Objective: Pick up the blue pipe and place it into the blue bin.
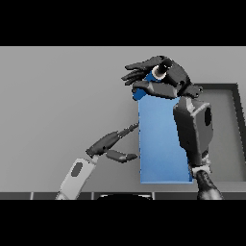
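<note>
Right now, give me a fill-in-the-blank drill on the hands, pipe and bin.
1. The right hand has its fingers curled round the blue ____.
2. The pipe is held over the far end of the blue ____.
3. The left hand, fingers straight, reaches toward the bin's ____ edge.
4. Right of the bin lies a dark-rimmed grey ____.

Missing words: pipe; bin; left; tray

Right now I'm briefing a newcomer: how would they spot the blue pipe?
Find the blue bin on the grey table. Above its far end hangs the right hand, fingers curled. The blue pipe is the small darker blue piece under those fingers.
</note>
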You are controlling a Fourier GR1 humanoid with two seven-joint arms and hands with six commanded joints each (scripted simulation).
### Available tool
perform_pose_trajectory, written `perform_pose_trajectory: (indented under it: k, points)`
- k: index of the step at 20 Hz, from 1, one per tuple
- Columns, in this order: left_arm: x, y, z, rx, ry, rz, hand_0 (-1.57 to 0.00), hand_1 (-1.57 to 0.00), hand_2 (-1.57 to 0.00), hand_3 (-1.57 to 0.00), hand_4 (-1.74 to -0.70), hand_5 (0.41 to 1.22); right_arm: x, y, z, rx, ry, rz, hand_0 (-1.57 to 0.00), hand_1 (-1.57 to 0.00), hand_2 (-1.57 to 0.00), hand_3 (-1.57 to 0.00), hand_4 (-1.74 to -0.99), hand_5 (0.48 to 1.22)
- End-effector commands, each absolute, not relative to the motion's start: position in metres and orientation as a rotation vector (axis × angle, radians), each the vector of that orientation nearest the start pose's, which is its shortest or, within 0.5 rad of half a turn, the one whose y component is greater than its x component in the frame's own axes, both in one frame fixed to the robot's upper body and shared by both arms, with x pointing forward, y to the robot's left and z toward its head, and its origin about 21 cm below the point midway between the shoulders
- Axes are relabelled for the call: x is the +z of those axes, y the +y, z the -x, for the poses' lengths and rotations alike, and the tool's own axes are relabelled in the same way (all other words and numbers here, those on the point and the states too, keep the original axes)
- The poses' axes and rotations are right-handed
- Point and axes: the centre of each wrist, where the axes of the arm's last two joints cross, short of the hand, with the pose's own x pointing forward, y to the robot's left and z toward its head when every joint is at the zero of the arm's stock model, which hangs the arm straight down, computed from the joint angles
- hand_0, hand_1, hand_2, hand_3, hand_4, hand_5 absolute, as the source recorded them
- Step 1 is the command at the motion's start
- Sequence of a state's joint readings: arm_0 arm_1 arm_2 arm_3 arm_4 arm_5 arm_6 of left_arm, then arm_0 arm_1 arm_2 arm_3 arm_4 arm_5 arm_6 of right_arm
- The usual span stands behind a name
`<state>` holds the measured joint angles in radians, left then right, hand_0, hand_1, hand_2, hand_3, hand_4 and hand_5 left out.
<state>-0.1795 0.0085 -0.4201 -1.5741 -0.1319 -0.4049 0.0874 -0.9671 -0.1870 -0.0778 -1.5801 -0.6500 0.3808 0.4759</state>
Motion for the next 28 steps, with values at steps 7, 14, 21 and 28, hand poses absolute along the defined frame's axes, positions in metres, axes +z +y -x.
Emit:
perform_pose_trajectory:
  k: [7, 14, 21, 28]
  points:
    - [0.046, 0.117, -0.261, -0.877, -1.53, 0.474, 0.0, 0.0, 0.0, 0.0, -0.95, 0.47, 0.27, -0.205, -0.383, 0.532, -1.793, -0.506, -1.57, -1.57, -1.57, -1.57, -1.499, 1.221]
    - [0.038, 0.118, -0.263, -0.878, -1.543, 0.458, 0.0, 0.0, 0.0, 0.0, -0.93, 0.46, 0.208, -0.236, -0.384, 0.452, -1.557, -0.284, -1.57, -1.57, -1.57, -1.57, -1.5, 1.221]
    - [0.039, 0.119, -0.262, -0.88, -1.559, 0.438, 0.0, 0.0, 0.0, 0.0, -0.93, 0.47, 0.145, -0.247, -0.38, 0.343, -1.305, -0.134, -1.57, -1.57, -1.57, -1.57, -1.498, 1.221]
    - [0.04, 0.115, -0.263, -0.889, -1.571, 0.429, 0.0, 0.0, 0.0, 0.0, -0.92, 0.486, 0.093, -0.252, -0.383, 0.303, -1.051, -0.096, -1.57, -1.57, -1.57, -0.51, -1.661, 1.221]
